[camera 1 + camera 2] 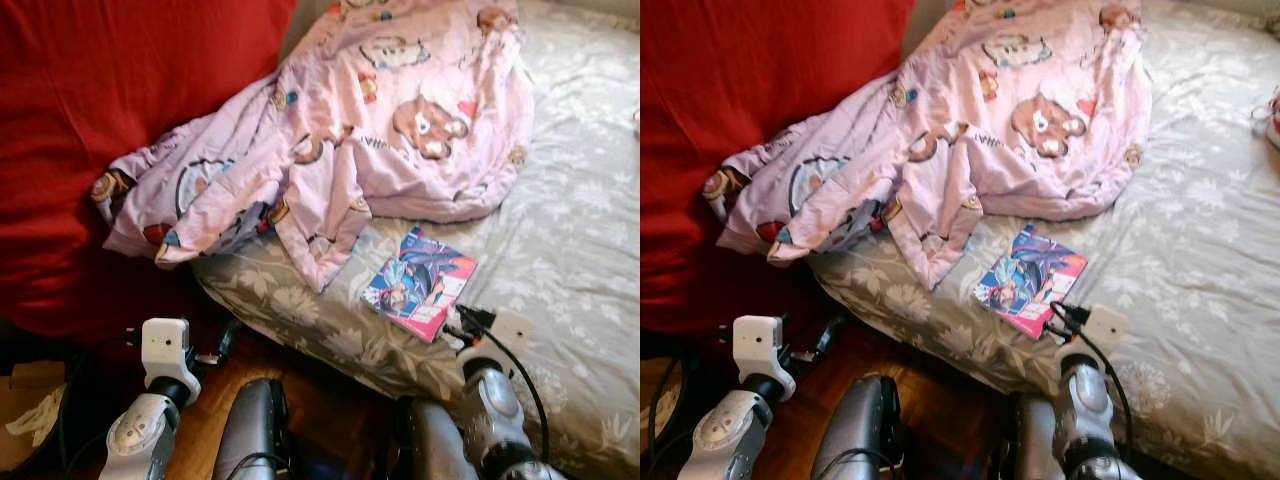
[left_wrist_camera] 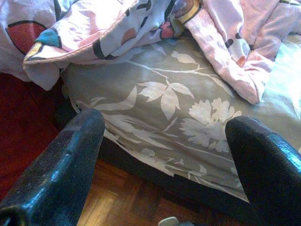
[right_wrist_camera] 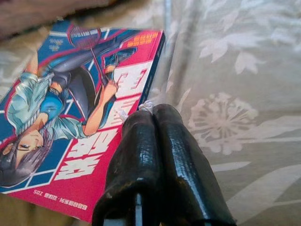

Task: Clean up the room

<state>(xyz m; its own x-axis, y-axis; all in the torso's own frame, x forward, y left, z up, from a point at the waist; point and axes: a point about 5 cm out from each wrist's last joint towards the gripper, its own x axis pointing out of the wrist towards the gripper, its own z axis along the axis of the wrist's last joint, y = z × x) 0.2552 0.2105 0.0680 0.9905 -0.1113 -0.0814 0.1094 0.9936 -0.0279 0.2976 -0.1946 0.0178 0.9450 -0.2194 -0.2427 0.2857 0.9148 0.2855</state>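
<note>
**A:** Where is the comic book?

**B:** The comic book point(image 1: 420, 283) lies flat on the bed point(image 1: 580, 250), lower centre of the left eye frame, close to the mattress edge. Its cover is red and blue with a drawn figure swinging a racket.

**A:** And the right pincer?

**B:** The right pincer point(image 3: 151, 111) sits at the book's near right corner, lower right of centre in the left eye frame. In the right wrist view its two black fingers point(image 3: 136, 155) are pressed together, tips over the red edge of the cover. A scrap of something white shows at the tips; I cannot tell what it is, nor whether the tips touch the book.

**A:** The left one?

**B:** The left pincer point(image 2: 164, 141) is low at the lower left, beside the bed's corner above the wooden floor point(image 1: 215, 400). Its fingers are spread wide, with nothing between them but the grey floral sheet point(image 2: 164, 94) seen beyond.

**A:** What else is on the bed?

**B:** A crumpled pink blanket point(image 1: 400, 120) printed with bears fills the upper centre, one corner hanging over the mattress edge, just beyond the book. A big red cushion point(image 1: 100, 130) occupies the upper left.
</note>
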